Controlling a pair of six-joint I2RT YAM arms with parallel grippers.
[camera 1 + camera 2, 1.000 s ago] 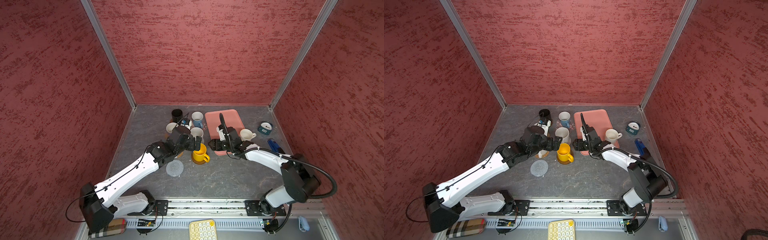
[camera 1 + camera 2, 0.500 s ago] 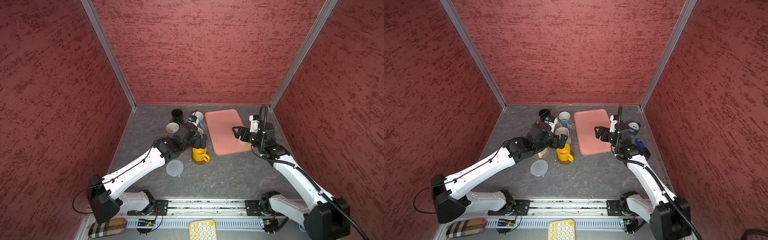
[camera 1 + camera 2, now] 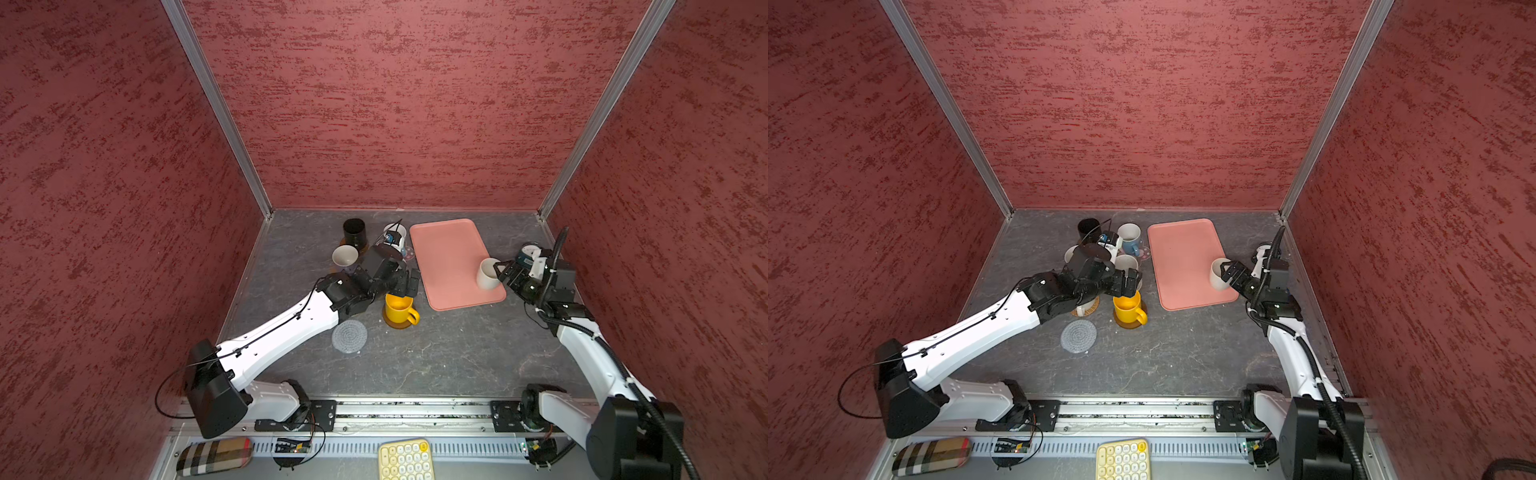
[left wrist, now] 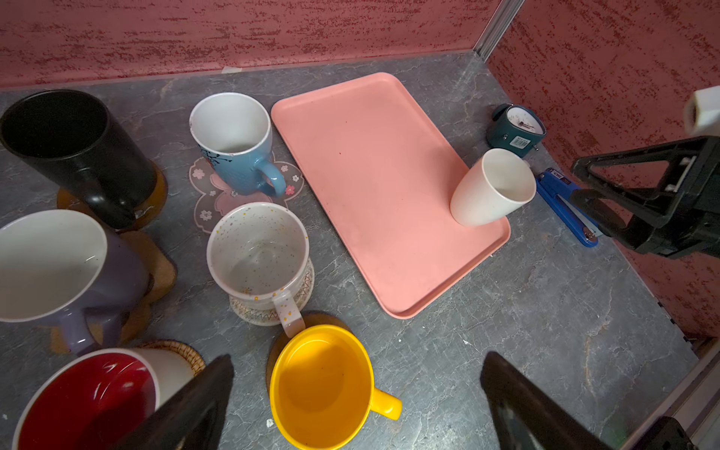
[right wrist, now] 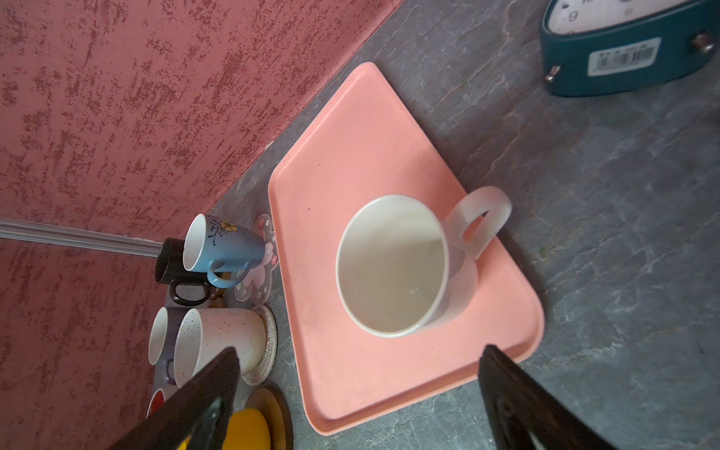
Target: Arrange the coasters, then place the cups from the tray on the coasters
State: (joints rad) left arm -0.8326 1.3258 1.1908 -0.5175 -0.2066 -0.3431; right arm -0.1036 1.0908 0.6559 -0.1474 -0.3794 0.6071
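Both grippers are wide open and holding nothing: the left gripper [image 3: 1128, 284] is hovering just above the yellow cup [image 3: 1126, 309], and the right gripper [image 3: 504, 274] is hanging just beside the cream cup [image 3: 486, 274], not touching it. One tray [image 3: 446, 257] is lying flat on the table [image 3: 436, 357], its long axis running from the back wall toward the front, the near end leaning right.

Seven cups are standing upright, mouths up. Only the cream cup is sitting on the tray, by its near right corner, handle pointing toward the clock [image 4: 518, 128]. Six are clustering left of the tray: black cup [image 4: 78, 156], blue cup [image 4: 241, 163], lavender cup [image 4: 124, 280], speckled cup [image 4: 257, 253], red-lined cup [image 4: 89, 397] and the yellow cup, whose handle is pointing front-right.

Seven coasters are lying flat. Six are each carrying a cup: a brown disc [image 4: 157, 195] under black, a flower [image 4: 212, 196] under blue, a paw [image 4: 161, 269] under lavender, a beige round [image 4: 307, 288] under speckled, a woven round [image 4: 181, 350] under red-lined, a second brown disc [image 4: 323, 320] under yellow. One grey round [image 3: 349, 336] is lying bare just in front of the cluster.
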